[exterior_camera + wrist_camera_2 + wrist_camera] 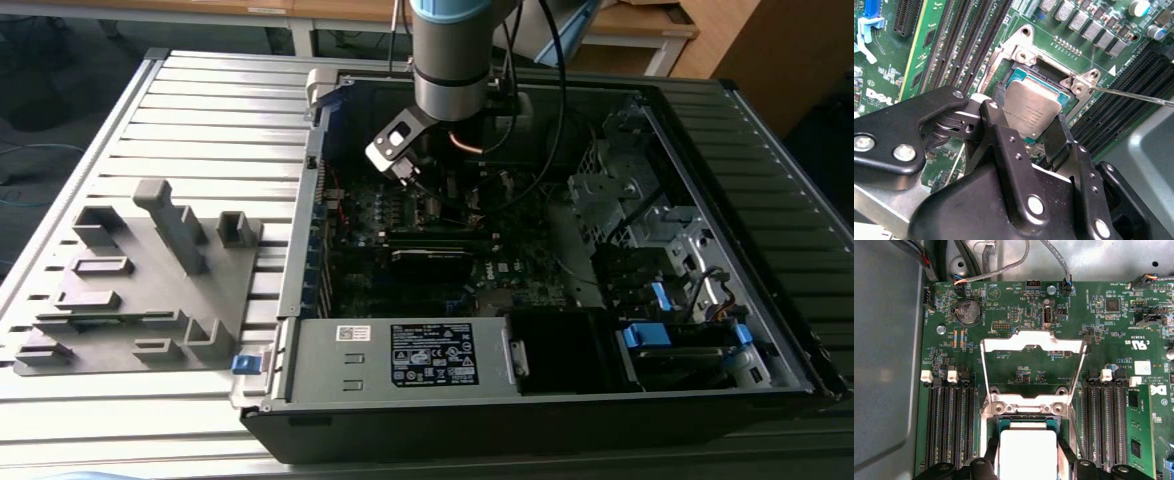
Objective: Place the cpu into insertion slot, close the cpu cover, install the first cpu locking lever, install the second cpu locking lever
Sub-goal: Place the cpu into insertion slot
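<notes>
1. Grips the cpu (pixel 1034 105) firmly in the gripper (pixel 1028 114), one finger on each of two opposite edges, silver top facing up.
2. Holds it directly over the insertion slot (pixel 1021 76), low and slightly tilted in the second wrist view. Hard to tell from either wrist view whether the chip already rests in the socket or hangs just above it.
3. Counts, on that showing, as the first step under way and not finished, since the chip is not let go.
4. Shows the cpu cover (pixel 1004 342) swung open in the first wrist view, standing up from its hinge just beyond the slot, with bare board visible through its square opening. Not yet closed.
5. Shows one thin wire locking lever (pixel 1134 95) reaching out free from a corner of the socket frame. Neither lever latched, as far as can be judged.
6. Crowds the slot closely: long black memory slots (pixel 949 430) on both sides, the raised cover at the hinge side, and the free lever near one finger.
7. Leaves further things well apart from the work: cables (pixel 1004 271) and a coin battery (pixel 968 313) near the board's edge.
8. Places the gripper (pixel 416 183), in the exterior view, deep inside the open computer case (pixel 747 110), with a grey parts fixture (pixel 147 270) on the table at the exterior view's left.
</notes>
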{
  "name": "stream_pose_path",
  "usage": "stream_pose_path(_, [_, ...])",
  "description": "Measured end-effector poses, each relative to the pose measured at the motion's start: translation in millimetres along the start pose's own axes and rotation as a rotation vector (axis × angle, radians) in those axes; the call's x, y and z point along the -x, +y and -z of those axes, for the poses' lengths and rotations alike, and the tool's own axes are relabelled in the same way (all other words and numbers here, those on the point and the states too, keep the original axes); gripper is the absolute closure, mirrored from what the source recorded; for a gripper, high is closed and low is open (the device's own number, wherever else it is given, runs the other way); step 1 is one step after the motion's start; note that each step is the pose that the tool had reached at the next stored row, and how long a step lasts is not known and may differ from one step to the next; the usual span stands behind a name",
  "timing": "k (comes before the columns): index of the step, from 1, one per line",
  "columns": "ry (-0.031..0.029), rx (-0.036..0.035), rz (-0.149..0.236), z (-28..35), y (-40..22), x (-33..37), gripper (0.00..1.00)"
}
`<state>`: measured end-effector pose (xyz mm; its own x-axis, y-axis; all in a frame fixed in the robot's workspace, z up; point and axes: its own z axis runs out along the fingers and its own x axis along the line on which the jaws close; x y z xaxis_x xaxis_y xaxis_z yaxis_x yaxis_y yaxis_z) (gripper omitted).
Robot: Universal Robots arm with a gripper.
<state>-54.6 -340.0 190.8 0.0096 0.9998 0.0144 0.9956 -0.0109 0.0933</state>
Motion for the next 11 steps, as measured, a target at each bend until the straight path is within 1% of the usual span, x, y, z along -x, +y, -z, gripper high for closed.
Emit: stream_pose_path(11, [0.0007,0.0001,0.000,-0.2,0.0,0.0,0.46])
